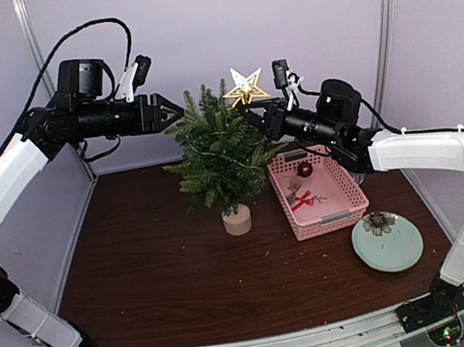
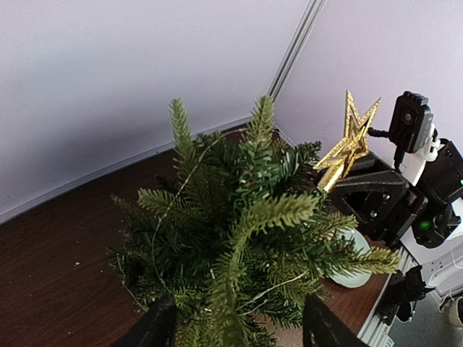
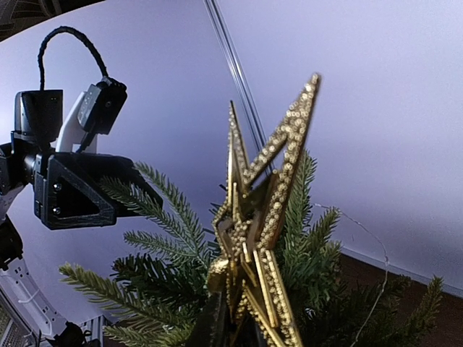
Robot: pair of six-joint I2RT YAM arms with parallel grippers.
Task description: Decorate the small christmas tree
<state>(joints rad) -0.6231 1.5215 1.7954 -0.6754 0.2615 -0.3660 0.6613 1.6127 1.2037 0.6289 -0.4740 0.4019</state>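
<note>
The small christmas tree (image 1: 220,153) stands on a pale wooden stump (image 1: 237,219) at mid table; it also shows in the left wrist view (image 2: 239,224) and the right wrist view (image 3: 159,267). My right gripper (image 1: 252,110) is shut on the foot of a gold glitter star (image 1: 244,87), held upright just right of the treetop. The star also shows in the right wrist view (image 3: 268,210) and the left wrist view (image 2: 351,141). My left gripper (image 1: 173,110) hovers at the tree's upper left, jaws apart and empty, with top branches between its fingers (image 2: 155,329).
A pink basket (image 1: 333,221) right of the tree holds a red ornament (image 1: 305,199) and a small dark ball (image 1: 304,169). A pale green plate (image 1: 397,254) at front right carries a dark flower-like ornament (image 1: 379,222). Grey walls close the back and sides.
</note>
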